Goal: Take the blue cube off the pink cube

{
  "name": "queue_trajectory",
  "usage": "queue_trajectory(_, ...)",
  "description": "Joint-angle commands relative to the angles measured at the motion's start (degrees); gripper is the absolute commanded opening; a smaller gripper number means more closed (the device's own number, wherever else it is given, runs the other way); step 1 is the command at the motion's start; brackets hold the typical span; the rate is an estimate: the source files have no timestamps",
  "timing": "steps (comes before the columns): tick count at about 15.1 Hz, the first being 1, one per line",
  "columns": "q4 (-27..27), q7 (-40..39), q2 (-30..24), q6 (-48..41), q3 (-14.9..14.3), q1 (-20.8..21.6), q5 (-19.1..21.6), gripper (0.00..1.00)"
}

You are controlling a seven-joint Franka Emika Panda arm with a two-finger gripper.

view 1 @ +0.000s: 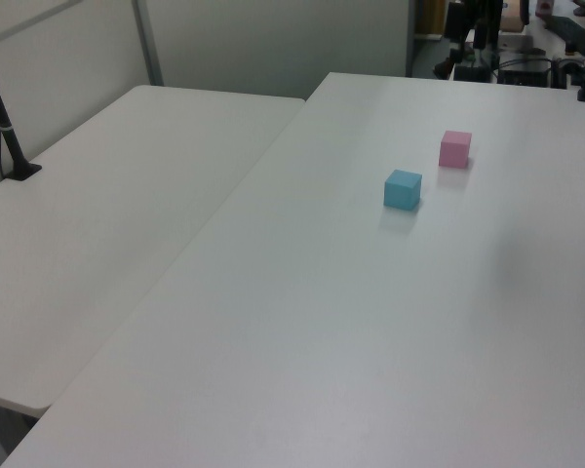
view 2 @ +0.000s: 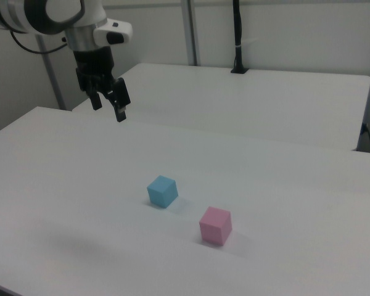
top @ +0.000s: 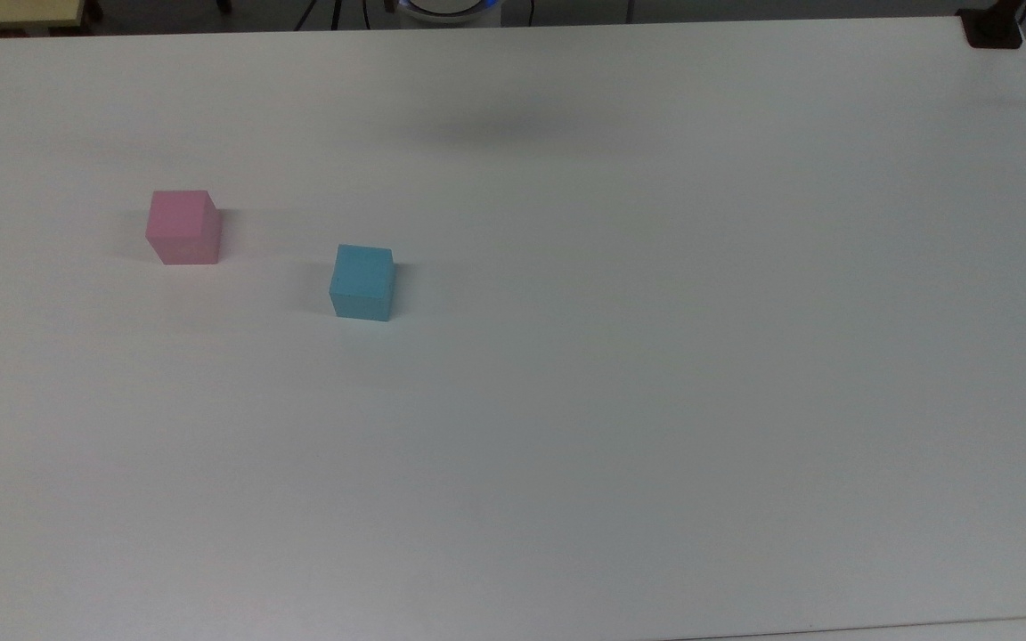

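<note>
Blue cube point(top: 362, 280) resting flat on the white table point(top: 655, 356), upright, square to the surface, all top and side faces exposed; pink cube point(top: 183, 226) also flat on the table, off to the top view's left and slightly further back, well apart from the blue one, no contact; in the right view blue cube point(view 2: 163, 190) sits to the right view's left of pink cube point(view 2: 215, 225), in the left view blue point(view 1: 403, 189) nearer the camera than pink point(view 1: 455, 148); not stacked, so by the look of it the task's separation reads as done. Gripper point(view 2: 108, 102) up high near the table's far edge in the right view, well clear of both cubes, fingers spread apart with nothing between them, pointing down. Handling guess: looks light, matte, probably foam or painted wood, stiff enough for a firm pinch, not fragile, surface not slippery; sharp flat faces suit a parallel two-finger hold. If a regrasp is wanted, best taken from above on two opposite vertical faces, around mid-height, fingers aligned with the cube's edges to avoid twisting it; plenty of free room around all sides; low risk beyond nudging it sideways on a misaligned descent.
</note>
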Motion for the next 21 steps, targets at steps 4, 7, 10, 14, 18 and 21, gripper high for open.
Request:
queue_trajectory(4, 4.27, -15.1, 0.56, -1.28, -3.14, -2.71, -3.37, 1.0)
queue_trajectory(7, 4.89, -14.58, 1.0, -1.71, -3.41, -2.72, -3.1, 1.0)
queue_trajectory(10, 4.89, -14.23, 1.88, -2.5, -2.97, -2.28, -2.93, 1.0)
queue_trajectory(14, 5.59, -14.14, 3.28, -2.86, -2.8, -1.83, -2.75, 1.0)
queue_trajectory(18, 6.38, -14.05, 4.34, -2.77, -2.36, -2.54, -2.49, 1.0)
queue_trajectory(21, 6.56, -14.05, 4.34, -2.86, -2.36, -2.54, -2.49, 1.0)
